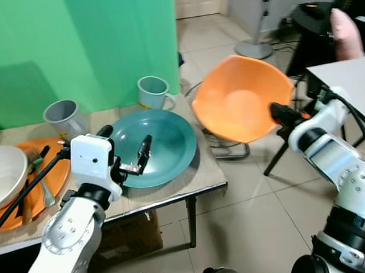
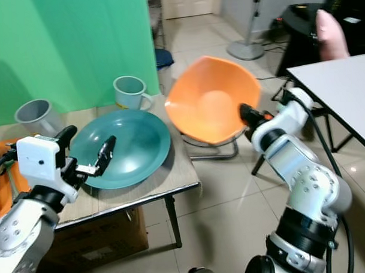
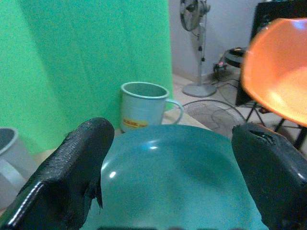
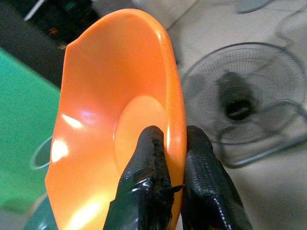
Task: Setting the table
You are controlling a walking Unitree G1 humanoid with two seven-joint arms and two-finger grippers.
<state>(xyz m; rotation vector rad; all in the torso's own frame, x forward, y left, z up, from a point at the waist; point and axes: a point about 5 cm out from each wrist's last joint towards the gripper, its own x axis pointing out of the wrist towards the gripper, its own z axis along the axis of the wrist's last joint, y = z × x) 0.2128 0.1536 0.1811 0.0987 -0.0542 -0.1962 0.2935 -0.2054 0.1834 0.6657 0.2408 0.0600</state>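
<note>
Orange plastic bowl hangs in the air off the counter's near corner, tilted with its hollow facing the camera, in the left eye view; the right tool is clamped on its rim at the robot's right, over bare tiled floor; the left tool hovers over the teal plate with fingers apart, holding nothing; behind the plate stand a pale green mug and a grey mug, and at the far left an orange plate carries a white bowl and utensils.

Right eye view: a white table stands to the right, seemingly where the bowl is bound; a green backdrop rises behind the counter.

Left wrist view: both fingers straddle the teal plate without touching it; a standing fan is beyond.

Right wrist view: two fingers pinch only the thin rim, one inside, one outside; a floor fan lies below; my judgement is that so narrow a hold on a tilted bowl could let it swivel or slip and drop to the floor.
</note>
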